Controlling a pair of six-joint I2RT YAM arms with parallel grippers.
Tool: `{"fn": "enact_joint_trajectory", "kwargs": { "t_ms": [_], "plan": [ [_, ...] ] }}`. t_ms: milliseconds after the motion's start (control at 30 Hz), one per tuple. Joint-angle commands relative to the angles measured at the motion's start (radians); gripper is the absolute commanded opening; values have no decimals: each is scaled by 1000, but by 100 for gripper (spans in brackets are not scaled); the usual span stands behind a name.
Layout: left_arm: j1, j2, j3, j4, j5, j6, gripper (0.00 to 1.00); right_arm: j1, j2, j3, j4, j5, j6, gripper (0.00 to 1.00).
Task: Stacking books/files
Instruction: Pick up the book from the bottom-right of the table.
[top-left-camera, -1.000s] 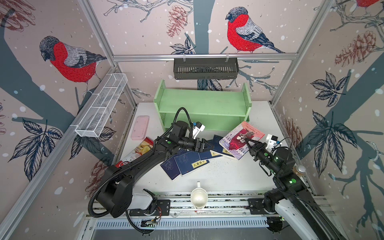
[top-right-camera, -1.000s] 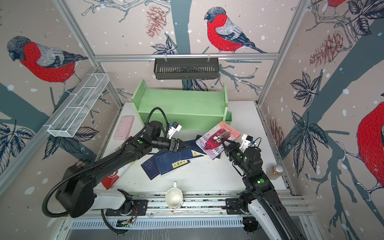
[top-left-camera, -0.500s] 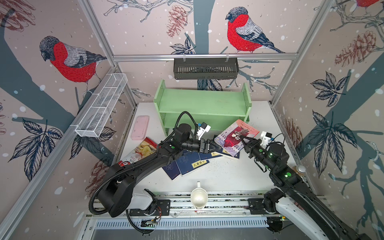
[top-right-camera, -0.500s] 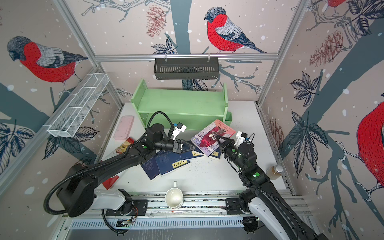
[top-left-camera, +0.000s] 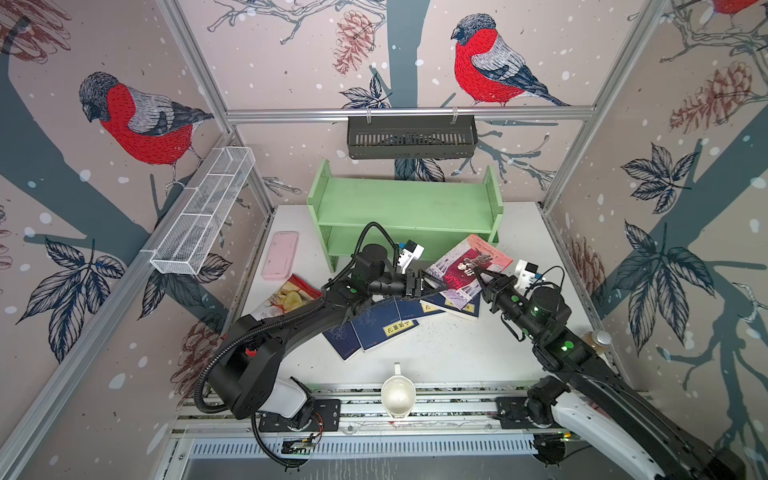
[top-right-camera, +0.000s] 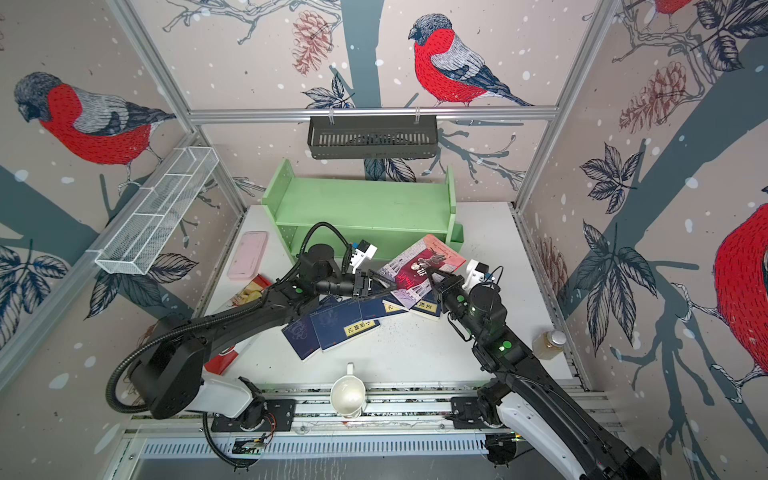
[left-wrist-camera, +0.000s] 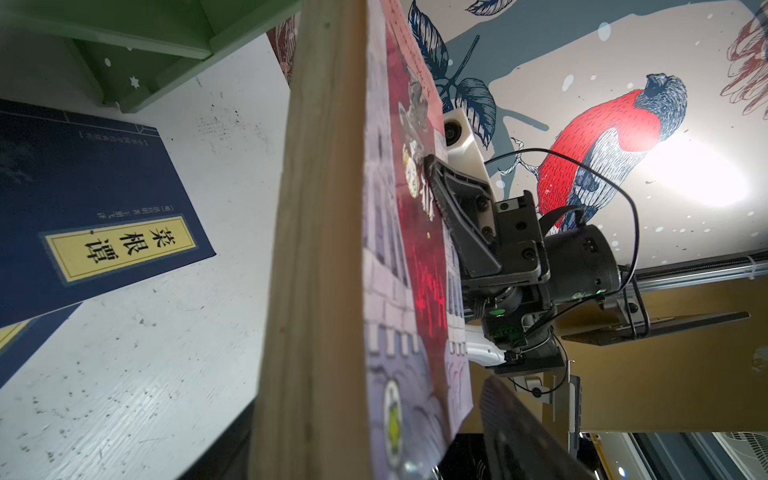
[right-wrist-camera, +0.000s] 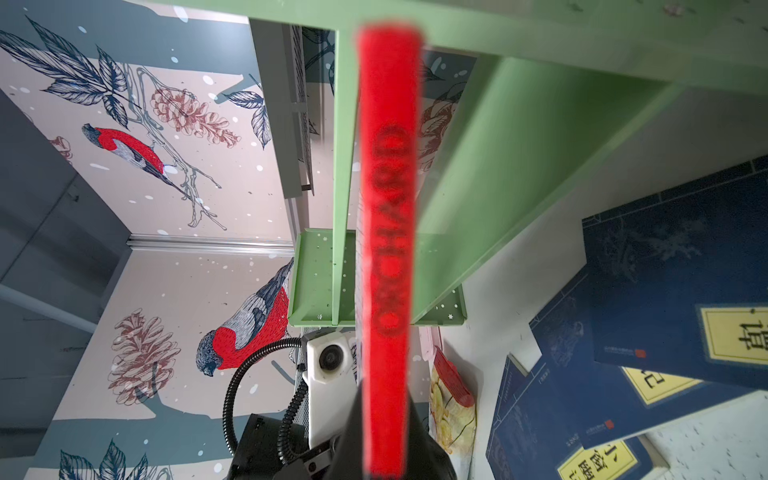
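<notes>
My right gripper is shut on the pink-and-red book, holding it tilted above the table. Its red spine runs out from between the jaws of the right gripper. My left gripper is open astride the book's opposite edge. In the left wrist view one finger stands apart from the cover. Several navy-blue books with yellow labels lie fanned and overlapping on the white table below both grippers, and they also show in a top view.
A green shelf stands just behind the lifted book. A pink flat case and a red crisp bag lie at the left. A white mug sits at the front edge, and a bottle at the right.
The right gripper has carried the pink-and-red book leftward over the navy books. The left gripper has moved right to the book's edge, and its jaws widened, then narrowed.
</notes>
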Motion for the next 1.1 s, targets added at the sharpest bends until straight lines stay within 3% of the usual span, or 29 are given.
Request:
{"fn": "enact_joint_trajectory", "kwargs": {
  "t_ms": [0,233,333,533,667,800,900,1067],
  "plan": [
    [-2,16,26,79,15,-36,65,8,1,-20,79,39,28,1],
    [5,53,62,81,41,-49,52,43,12,-51,127,63,35,1],
    [14,56,69,51,32,-32,40,46,2,-65,136,68,39,1],
    [46,29,65,-48,-15,31,0,56,5,-81,147,52,31,2],
    [62,-16,84,-162,-63,133,0,56,28,-69,142,29,0,5],
    [79,-58,107,-278,-91,258,0,55,46,-53,137,20,-36,21],
    [103,-82,105,-324,-57,314,0,54,49,-53,142,35,-51,35],
    [121,-130,79,-366,30,392,0,33,65,-52,177,10,-89,44]
  ]
}}
